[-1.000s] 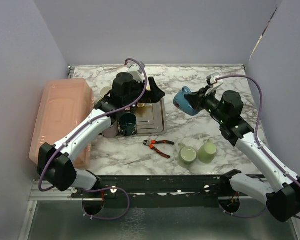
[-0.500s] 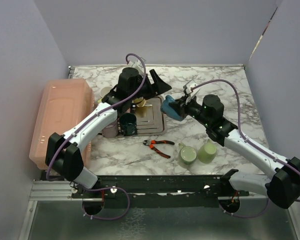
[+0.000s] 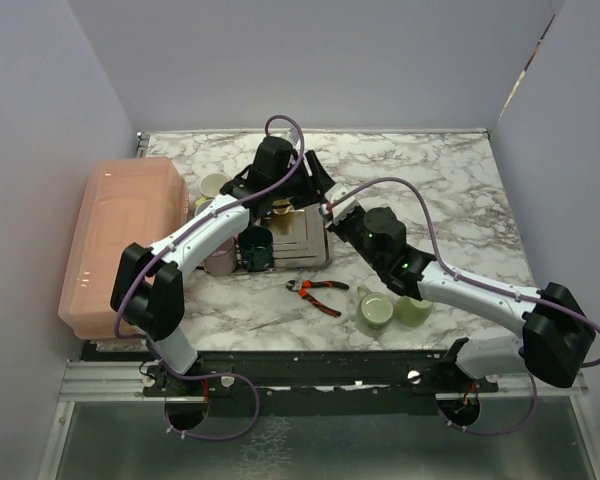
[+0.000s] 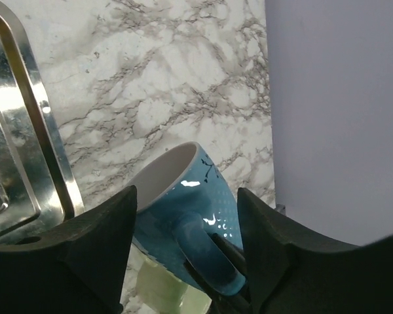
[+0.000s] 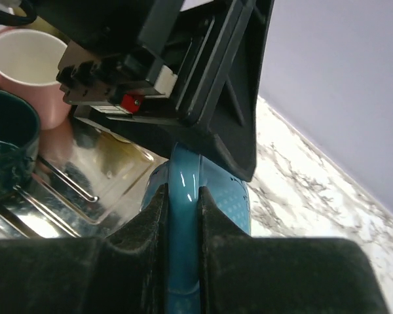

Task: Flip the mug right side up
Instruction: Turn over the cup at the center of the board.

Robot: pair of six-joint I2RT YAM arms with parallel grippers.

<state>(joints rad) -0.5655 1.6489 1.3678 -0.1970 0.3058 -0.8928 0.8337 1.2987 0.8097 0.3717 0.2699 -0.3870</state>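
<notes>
My right jaws are clenched on the blue mug (image 4: 183, 209) by its handle, holding it tilted in the air over the bench (image 4: 157, 85), just beside the tray (image 4: 48, 137). My left jaws stand spread, 1 on each side of the mug's body and close against it; I cannot tell whether they grip.

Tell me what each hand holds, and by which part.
Right hand grips the blue mug by its handle. Left hand holds nothing yet, open around the mug's body.
</notes>
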